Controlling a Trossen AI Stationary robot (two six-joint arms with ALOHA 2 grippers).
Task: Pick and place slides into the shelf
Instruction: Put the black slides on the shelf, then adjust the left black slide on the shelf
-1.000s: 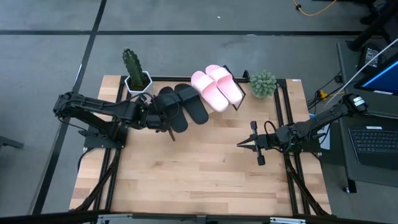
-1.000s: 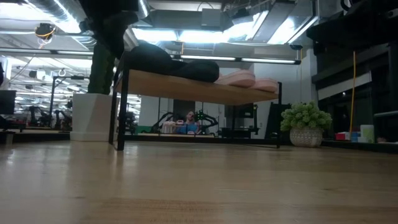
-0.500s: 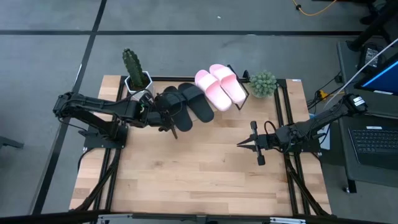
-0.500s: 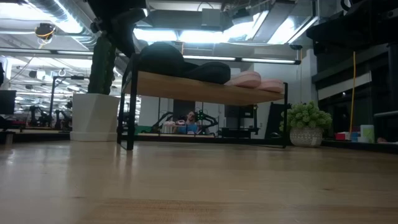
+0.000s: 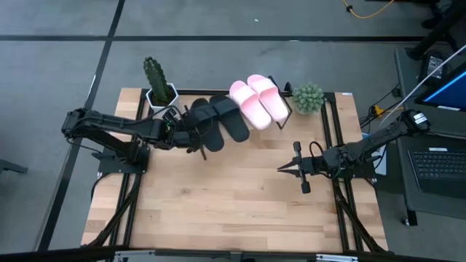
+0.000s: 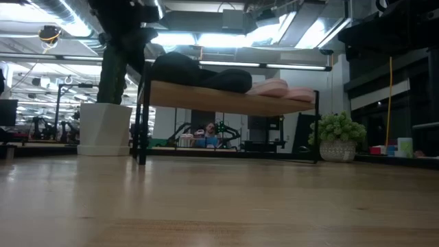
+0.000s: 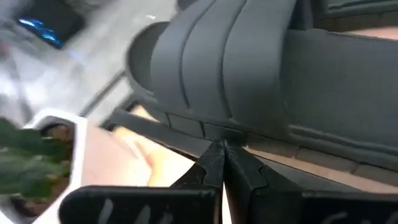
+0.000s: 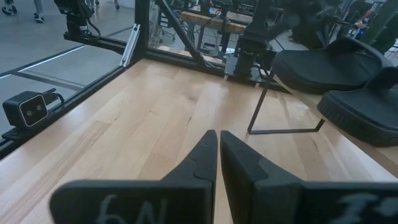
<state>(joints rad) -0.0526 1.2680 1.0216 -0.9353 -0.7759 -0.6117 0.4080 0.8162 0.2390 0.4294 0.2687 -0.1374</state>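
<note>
**Four slides on shelf, left pincer at its left end**

Two matte black slides (image 5: 218, 120) and two pale pink slides (image 5: 258, 100) lie on the slanted light-wood shelf (image 6: 206, 97) at far side of wooden surface (image 5: 233, 196). Left pincer (image 5: 195, 137) closed, beside leftmost black slide. Right pincer (image 5: 282, 168) closed, idle at right

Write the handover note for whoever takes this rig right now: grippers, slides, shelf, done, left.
Left gripper: shut, at the shelf's left end beside the near black slide.
Right gripper: shut, empty, waiting over the table on the right.
Slides: both black slides, the second beside the first, and both pink slides lie on the shelf.
Done: all four appear placed.
Left: probably just draw the left arm back and check that the near black slide sits square.
</note>
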